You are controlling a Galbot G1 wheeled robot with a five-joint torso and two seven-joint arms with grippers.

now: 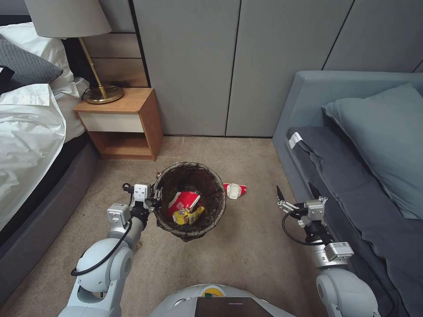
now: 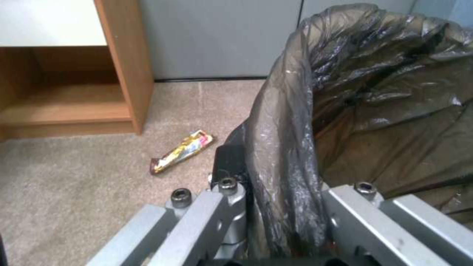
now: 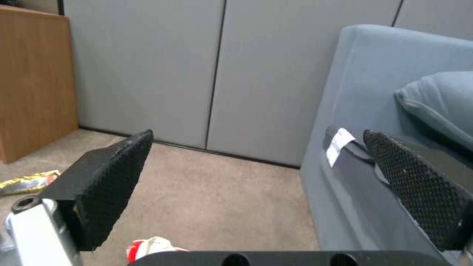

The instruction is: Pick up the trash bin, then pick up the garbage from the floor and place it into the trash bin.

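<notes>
Trash bin (image 1: 190, 200) sits at picture centre in the head view, held off the carpet (image 1: 246, 246) by the left gripper (image 1: 154, 199), which is pinched on the rim at the bin's 9 o'clock; the white wall of the bin is hidden, only the dark liner bag (image 2: 384, 111) folded over the rim can be seen. In the left wrist view one finger (image 2: 227, 162) lies outside the bag, while the inner one is buried under the liner. Inside the bin lie a red-and-white cup (image 1: 183, 201) and a yellow wrapper (image 1: 188, 215), partly overlapping, so their full outlines are hard to make out. On the carpet at the bin's 3 o'clock, just beside it, lies another crushed red-and-white cup (image 1: 235, 190), its near end cut off by the bin's rim; the right wrist view catches only a sliver of it (image 3: 150, 246) behind the gripper body. A yellow candy wrapper (image 2: 181, 151) lies on the floor near the nightstand (image 1: 121, 123), out beyond the gripped rim in the left wrist view. Right gripper (image 1: 298, 192) hangs at 3 o'clock of the bin, well apart, fingers spread wide and holding nothing, close against the grey sofa (image 1: 348, 145). Lamp (image 1: 88, 48) stands on the nightstand; bed (image 1: 31, 132) is cut off at 9 o'clock.
</notes>
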